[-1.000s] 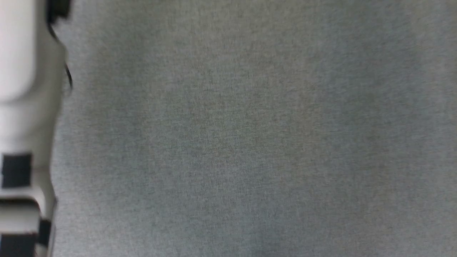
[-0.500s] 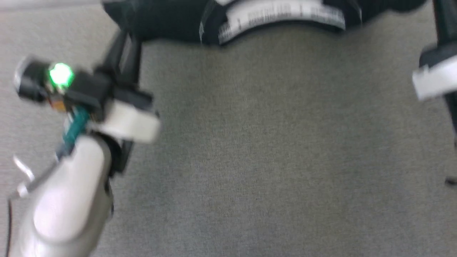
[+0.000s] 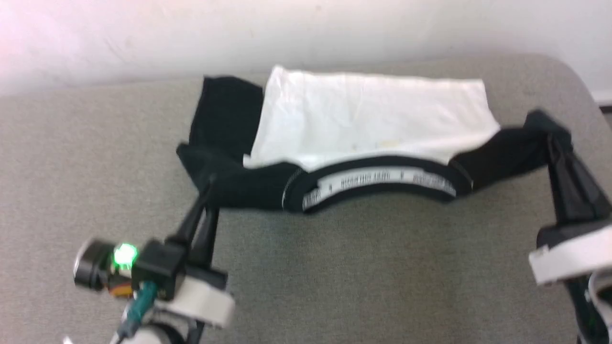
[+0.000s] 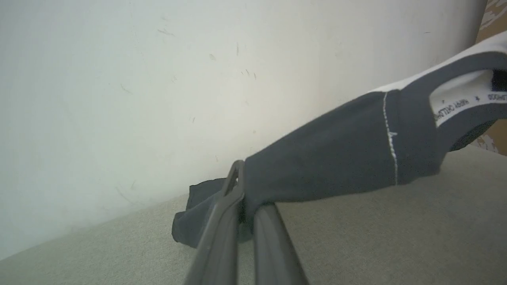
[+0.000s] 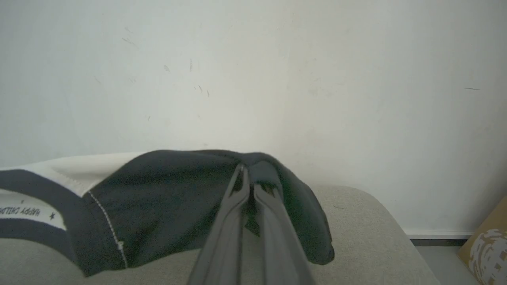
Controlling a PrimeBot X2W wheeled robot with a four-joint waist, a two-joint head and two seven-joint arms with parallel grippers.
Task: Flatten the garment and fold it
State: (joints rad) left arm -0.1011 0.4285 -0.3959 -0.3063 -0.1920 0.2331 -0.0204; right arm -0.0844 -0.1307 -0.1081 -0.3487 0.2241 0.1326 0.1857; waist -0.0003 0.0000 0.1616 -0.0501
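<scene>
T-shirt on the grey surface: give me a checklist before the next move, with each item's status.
1. Left jaws shut on the T-shirt's black cloth: ok.
2. Right jaws shut on black cloth too: ok.
3. Collar line straight between the grips: not ok, it bows.
4. White body lying smooth: ok.
5. Black sleeve spread flat: not ok, rumpled.
6. Hem on the grey surface: cannot tell.

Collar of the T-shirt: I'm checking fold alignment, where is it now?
Head view, centre: the collar forms the T-shirt's near edge, toward the robot, with the white body behind it toward the wall.
</scene>
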